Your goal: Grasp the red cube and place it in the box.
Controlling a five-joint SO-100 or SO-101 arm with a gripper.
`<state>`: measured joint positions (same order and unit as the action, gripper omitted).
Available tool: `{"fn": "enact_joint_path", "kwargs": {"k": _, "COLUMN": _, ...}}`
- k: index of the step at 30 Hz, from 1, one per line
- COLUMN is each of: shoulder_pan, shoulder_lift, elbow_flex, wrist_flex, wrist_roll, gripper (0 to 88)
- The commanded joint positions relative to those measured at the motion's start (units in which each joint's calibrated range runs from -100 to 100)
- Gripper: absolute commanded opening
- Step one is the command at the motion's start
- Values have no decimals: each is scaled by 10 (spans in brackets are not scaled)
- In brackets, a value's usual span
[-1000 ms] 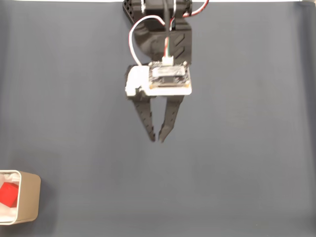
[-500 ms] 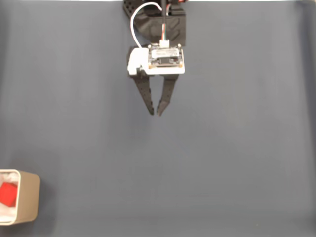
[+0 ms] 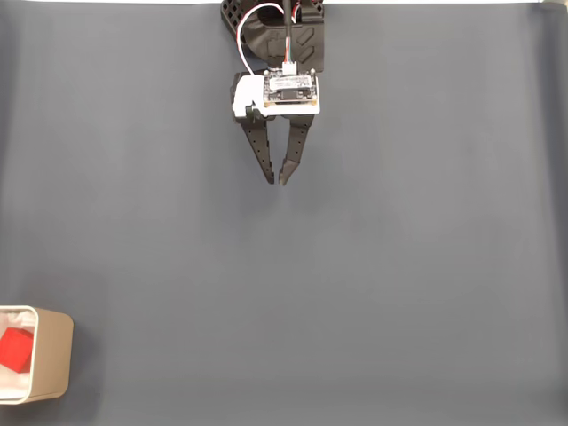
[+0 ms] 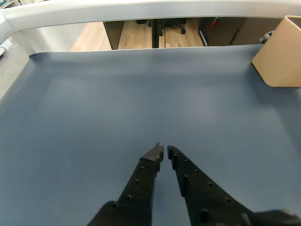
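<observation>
The red cube [image 3: 14, 350] lies inside the beige box [image 3: 51, 366] at the bottom left corner of the fixed view. In the wrist view the box [image 4: 281, 55] shows as a tan wall at the upper right edge. My gripper [image 3: 276, 181] hangs near the top middle of the fixed view, far from the box, its black fingers nearly together with nothing between them. The wrist view shows the gripper [image 4: 164, 150] with its tips almost touching above bare mat.
A dark grey mat [image 3: 399, 284] covers the table. In the wrist view the table's far edge [image 4: 141, 9] runs along the top, with a wooden floor and chair legs beyond it.
The arm has drawn back toward the top of the fixed view, and the gripper sits higher in the picture. Its fingers have closed slightly. Cube and box have not moved.
</observation>
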<state>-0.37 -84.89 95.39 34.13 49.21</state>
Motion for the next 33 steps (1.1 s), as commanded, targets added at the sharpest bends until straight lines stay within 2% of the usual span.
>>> {"fn": "enact_joint_path", "kwargs": {"k": 1, "shoulder_pan": 4, "shoulder_lift": -53, "elbow_flex": 29, "wrist_flex": 7, "wrist_roll": 8, "gripper": 0}}
{"fn": "enact_joint_path", "kwargs": {"k": 11, "shoulder_pan": -10, "shoulder_lift": -144, "elbow_flex": 44, "wrist_flex": 182, "wrist_roll": -8, "gripper": 0}}
{"fn": "enact_joint_path", "kwargs": {"k": 22, "shoulder_pan": -10, "shoulder_lift": -150, "elbow_flex": 44, "wrist_flex": 341, "wrist_roll": -22, "gripper": 0}}
{"fn": "enact_joint_path", "kwargs": {"k": 33, "shoulder_pan": -8, "shoulder_lift": -150, "elbow_flex": 44, "wrist_flex": 413, "wrist_roll": -26, "gripper": 2}}
